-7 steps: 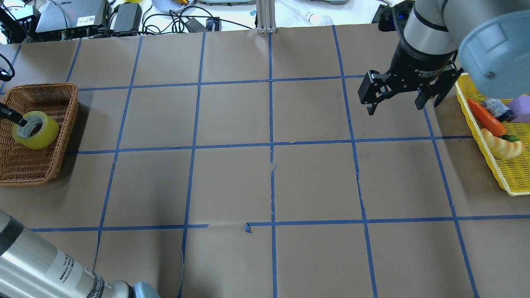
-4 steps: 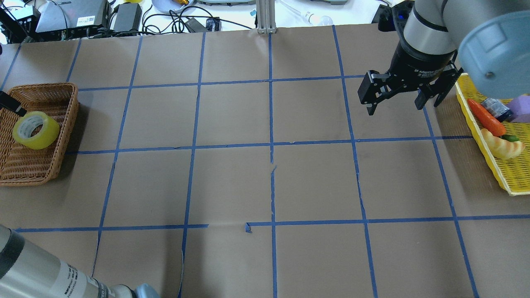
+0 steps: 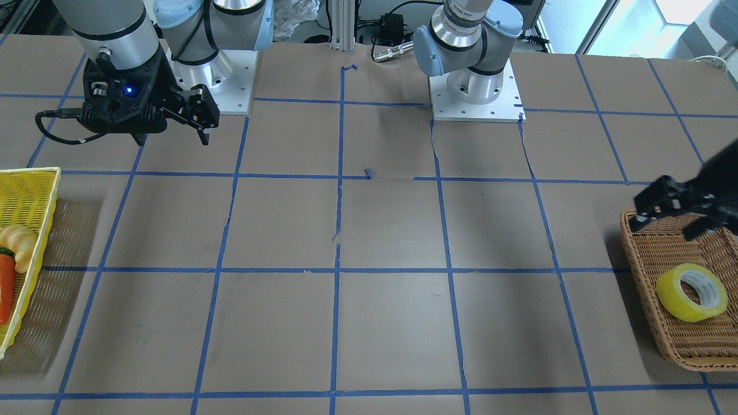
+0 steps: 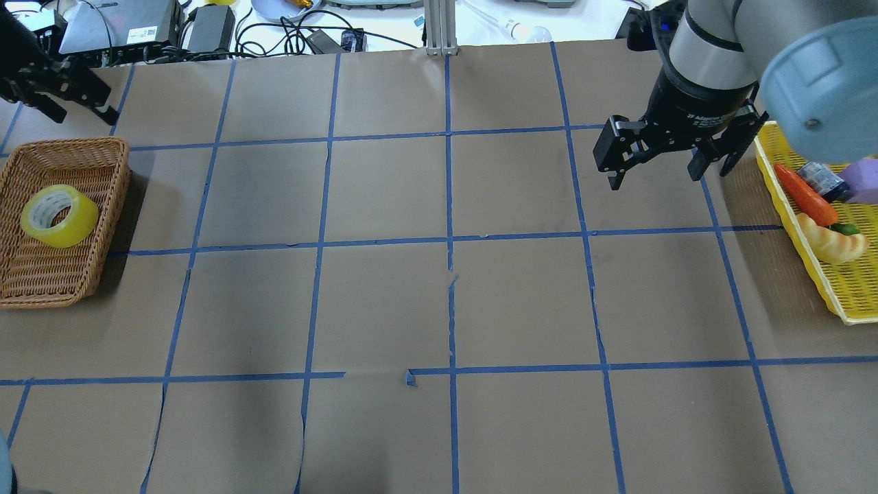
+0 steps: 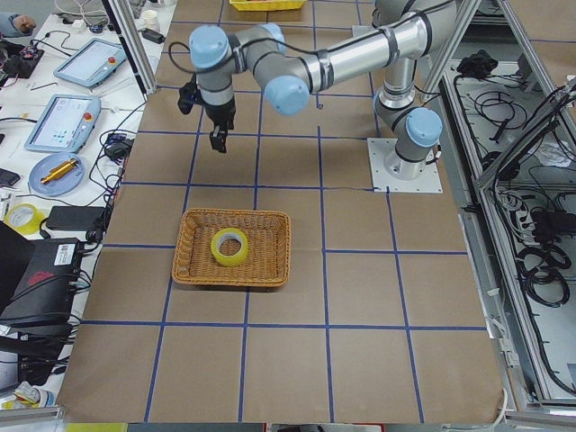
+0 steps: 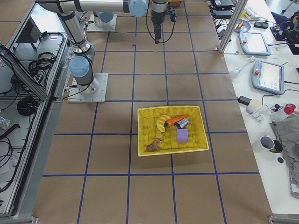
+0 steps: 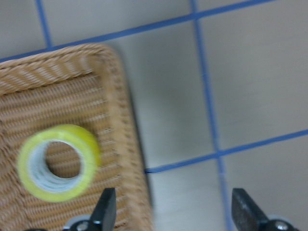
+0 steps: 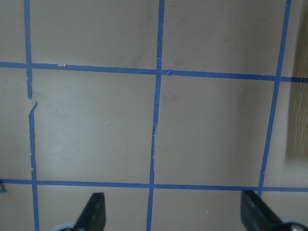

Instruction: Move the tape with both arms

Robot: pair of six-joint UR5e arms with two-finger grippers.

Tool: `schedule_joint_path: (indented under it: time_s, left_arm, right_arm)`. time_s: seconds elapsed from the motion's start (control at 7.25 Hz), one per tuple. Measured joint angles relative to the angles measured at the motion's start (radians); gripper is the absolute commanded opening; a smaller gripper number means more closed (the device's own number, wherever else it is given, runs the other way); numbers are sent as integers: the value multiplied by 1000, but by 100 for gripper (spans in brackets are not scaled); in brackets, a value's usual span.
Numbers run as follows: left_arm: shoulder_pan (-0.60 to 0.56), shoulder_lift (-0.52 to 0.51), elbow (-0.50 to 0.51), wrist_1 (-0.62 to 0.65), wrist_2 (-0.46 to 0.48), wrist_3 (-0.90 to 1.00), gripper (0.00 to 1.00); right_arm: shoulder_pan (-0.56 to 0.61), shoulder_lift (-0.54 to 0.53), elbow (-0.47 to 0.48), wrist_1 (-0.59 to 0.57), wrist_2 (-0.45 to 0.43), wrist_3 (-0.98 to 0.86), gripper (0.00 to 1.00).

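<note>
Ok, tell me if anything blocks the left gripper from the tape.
Nothing visible does. The tape lies alone in the wicker basket, its top uncovered. The left gripper, jaws open, hangs clear of the basket.

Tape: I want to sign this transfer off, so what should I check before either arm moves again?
1. Tape inside the wicker basket: ok, it lies on the floor, away from the rim.
2. Left gripper free of the tape: ok, open, empty and apart from it.
3. Right gripper empty: ok, open with nothing between its fingers.
4. Right gripper clear of the yellow basket: ok, it hangs over the table beside it.
5. Tape at rest, not rocking: cannot tell from stills.
</note>
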Motion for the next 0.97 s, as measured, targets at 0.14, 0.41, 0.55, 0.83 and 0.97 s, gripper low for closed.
schedule_joint_path:
  time_s: [0.14, 0.41, 0.55, 0.83, 0.97]
  left_arm:
    - [-119, 52, -27, -9, 1, -193, 97]
    - [-301, 146, -109, -11, 0, -420, 98]
    - [-347, 186, -164, -4, 0, -450, 99]
    - [-374, 232, -229, 9, 12, -463, 100]
    - [-375, 240, -239, 26, 28, -465, 100]
  right_arm:
    - [0, -2, -2, 0, 4, 0, 100]
    - [-3, -18, -15, 1, 15, 0, 100]
    - [-5, -23, -24, 6, 21, 0, 100]
    - [-5, -25, -32, 11, 22, 0, 100]
    - [-5, -25, -31, 12, 21, 1, 100]
